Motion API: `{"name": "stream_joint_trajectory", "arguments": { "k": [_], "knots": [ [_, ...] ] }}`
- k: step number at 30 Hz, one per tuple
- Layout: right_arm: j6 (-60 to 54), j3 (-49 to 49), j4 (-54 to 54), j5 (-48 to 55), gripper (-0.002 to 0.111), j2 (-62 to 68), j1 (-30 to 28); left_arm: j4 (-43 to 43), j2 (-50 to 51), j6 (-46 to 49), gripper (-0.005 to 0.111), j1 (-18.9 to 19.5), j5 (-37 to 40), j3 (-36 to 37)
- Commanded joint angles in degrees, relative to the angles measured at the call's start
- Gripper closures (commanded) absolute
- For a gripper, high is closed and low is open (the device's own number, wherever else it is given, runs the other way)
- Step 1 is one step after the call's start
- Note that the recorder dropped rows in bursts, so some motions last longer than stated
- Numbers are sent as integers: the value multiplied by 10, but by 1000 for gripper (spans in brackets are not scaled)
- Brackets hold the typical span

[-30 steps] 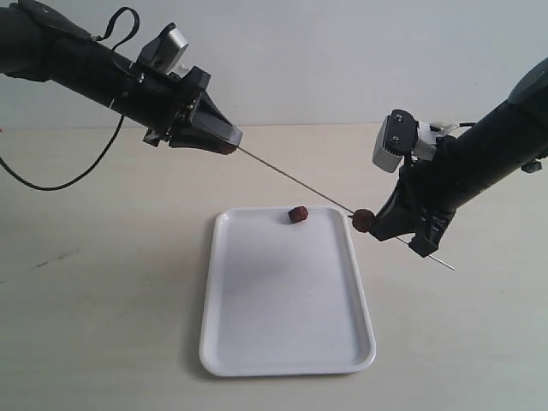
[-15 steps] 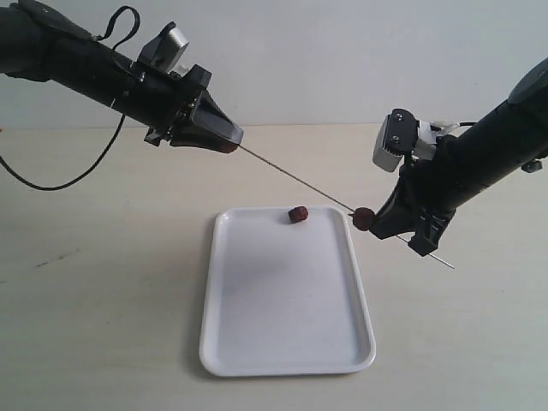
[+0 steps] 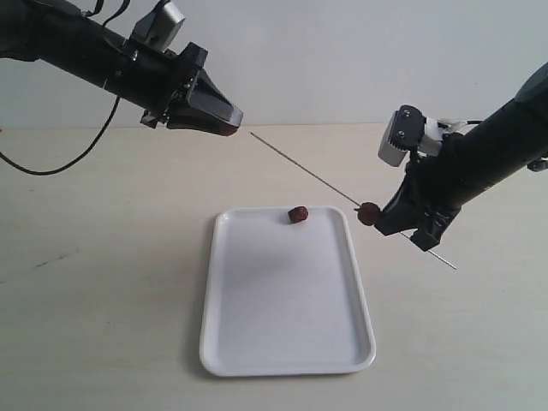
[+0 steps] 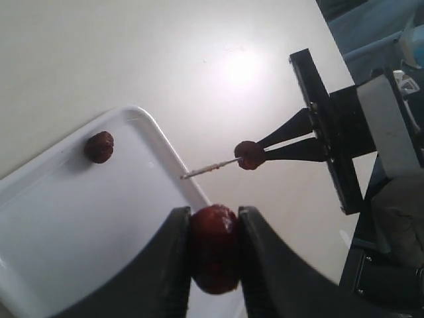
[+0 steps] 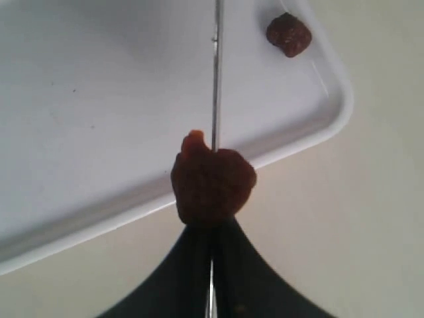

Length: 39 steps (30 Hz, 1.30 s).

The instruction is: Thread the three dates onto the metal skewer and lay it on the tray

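Date (image 4: 213, 255) pinched in left claw (image 4: 213, 213) shows plainly only in its wrist view; right claw (image 5: 212, 233) pinches skewer (image 5: 216, 79).

Three dates are in view: the first date (image 3: 297, 214) in the tray (image 3: 287, 342), the second date (image 3: 368, 213) on the metal skewer (image 3: 300, 164), the third date (image 4: 213, 246) between the fingers (image 4: 169, 265) of the left gripper (image 3: 231, 127). There is one metal skewer, one tray and one desk (image 3: 103, 300). Two grippers show, the left gripper and the right gripper (image 3: 384, 221), each with two fingers.
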Motion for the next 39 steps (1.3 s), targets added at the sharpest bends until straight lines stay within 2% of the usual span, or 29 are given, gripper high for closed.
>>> {"name": "stream_joint_trajectory", "arguments": {
  "k": [1, 21, 39],
  "knots": [
    [2, 0, 11, 15, 108, -2, -3, 3, -3, -4, 83, -3, 1, 0],
    [-26, 0, 28, 60, 108, -2, -3, -4, 1, 16, 83, -3, 1, 7],
    [-29, 0, 31, 59, 108, -2, -3, -15, 1, 16, 83, -4, 1, 17]
  ]
}}
